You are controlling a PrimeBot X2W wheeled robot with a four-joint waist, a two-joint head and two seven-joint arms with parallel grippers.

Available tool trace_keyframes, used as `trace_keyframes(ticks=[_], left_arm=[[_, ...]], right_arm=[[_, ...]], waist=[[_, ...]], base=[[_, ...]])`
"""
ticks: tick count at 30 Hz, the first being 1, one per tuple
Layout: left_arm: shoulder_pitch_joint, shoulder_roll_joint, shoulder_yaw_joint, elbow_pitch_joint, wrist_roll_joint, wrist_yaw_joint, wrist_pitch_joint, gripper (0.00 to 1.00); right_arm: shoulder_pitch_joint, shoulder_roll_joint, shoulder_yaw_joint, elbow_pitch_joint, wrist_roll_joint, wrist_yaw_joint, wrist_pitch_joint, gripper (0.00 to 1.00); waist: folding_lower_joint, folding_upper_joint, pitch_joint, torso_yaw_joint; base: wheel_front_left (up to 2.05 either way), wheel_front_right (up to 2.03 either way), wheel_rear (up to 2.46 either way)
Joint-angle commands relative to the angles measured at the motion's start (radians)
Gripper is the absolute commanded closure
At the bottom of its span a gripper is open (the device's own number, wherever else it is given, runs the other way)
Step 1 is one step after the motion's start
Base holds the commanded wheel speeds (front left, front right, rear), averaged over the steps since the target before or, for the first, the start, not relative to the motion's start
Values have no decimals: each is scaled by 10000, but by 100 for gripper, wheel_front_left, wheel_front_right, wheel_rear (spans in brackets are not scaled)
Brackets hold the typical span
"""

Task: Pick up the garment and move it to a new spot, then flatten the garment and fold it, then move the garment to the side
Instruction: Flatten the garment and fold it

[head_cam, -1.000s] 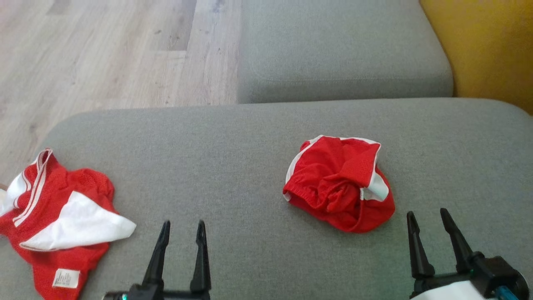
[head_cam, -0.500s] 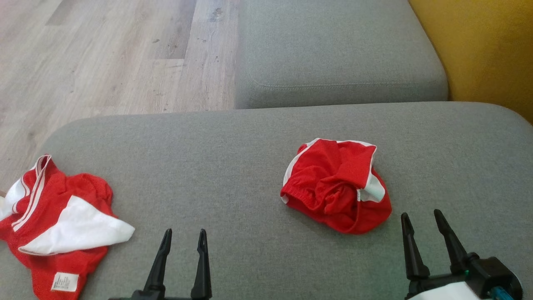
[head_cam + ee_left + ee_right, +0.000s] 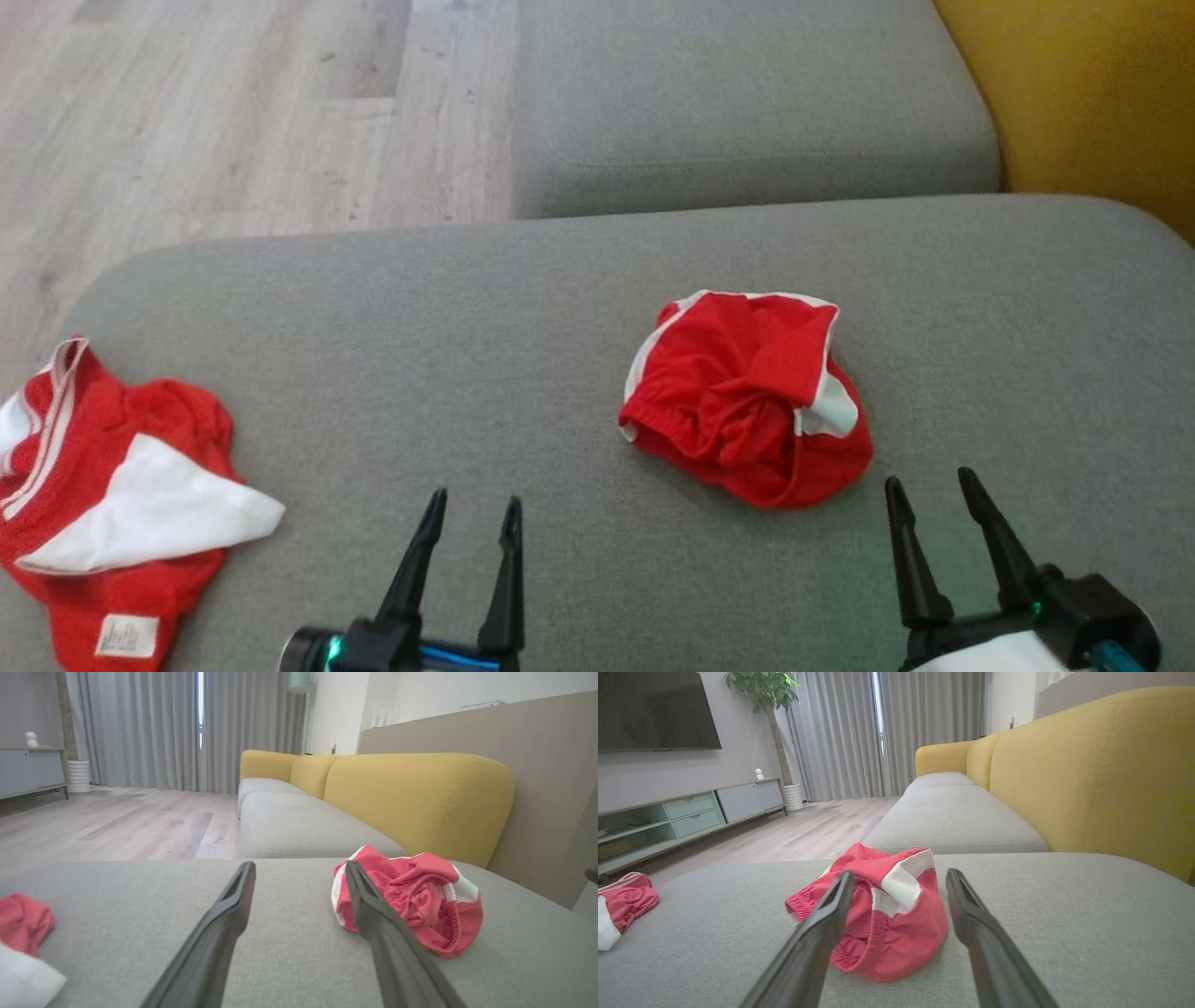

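End effectors: right end effector (image 3: 929,478) and left end effector (image 3: 476,497) both spread wide, nothing held | garment: crumpled red garment (image 3: 747,397) sits on grey sofa cushion (image 3: 467,327), near, at 11 o'clock from the right one | tip: imo go in low, pinch a top fold, not the whole wad, lift straight up

The garment (image 3: 747,401): red mesh-like cloth, white panels. The sofa seat (image 3: 467,327): grey woven fabric, matt. The floor (image 3: 233,121): pale wood planks, low sheen.
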Motion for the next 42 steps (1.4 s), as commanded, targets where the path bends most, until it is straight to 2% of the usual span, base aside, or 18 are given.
trace_keyframes(ticks=[1,5,14,23,28,38,40,41,42], left_arm=[[-784,-106,105,-197,-114,-93,-80,0],[-1349,-106,-329,186,-386,-235,-80,0],[-3406,-106,-2366,2424,-1537,-1162,-11,0],[-5754,-106,-4137,3707,-3989,-1659,822,0],[-6583,-106,-4638,4323,-4864,-1724,1125,0],[-7705,-106,-5396,5470,-5909,-1442,455,0],[-7823,-106,-5520,5611,-6063,-1337,322,24],[-7878,-106,-5584,5664,-6128,-1288,261,48],[-7922,-106,-5658,5711,-6200,-1266,214,67]], right_arm=[[-362,-279,166,-405,6,75,-59,0],[-511,-301,189,-489,26,75,-59,0],[-804,-327,315,-695,11,75,-59,0],[-1381,-333,368,-812,22,75,-59,0],[-1541,-362,378,-820,18,75,-59,0],[-1762,-369,381,-841,32,75,-59,0],[-1762,-362,405,-829,27,75,-59,0],[-1769,-358,417,-823,26,75,-59,0],[-1782,-355,427,-815,28,75,-59,0]], waist=[[0,-1,219,-241],[0,-1,548,-749],[0,-1,1348,-2085],[0,-1,2311,-3106],[0,-1,2553,-3315],[0,-1,2887,-3469],[0,-1,2891,-3451],[0,-1,2893,-3442],[0,-1,2893,-3434]], base=[[0,0,0],[0,0,0],[0,0,0],[0,0,0],[0,0,0],[0,0,0],[0,0,0],[0,0,0],[0,0,0]])
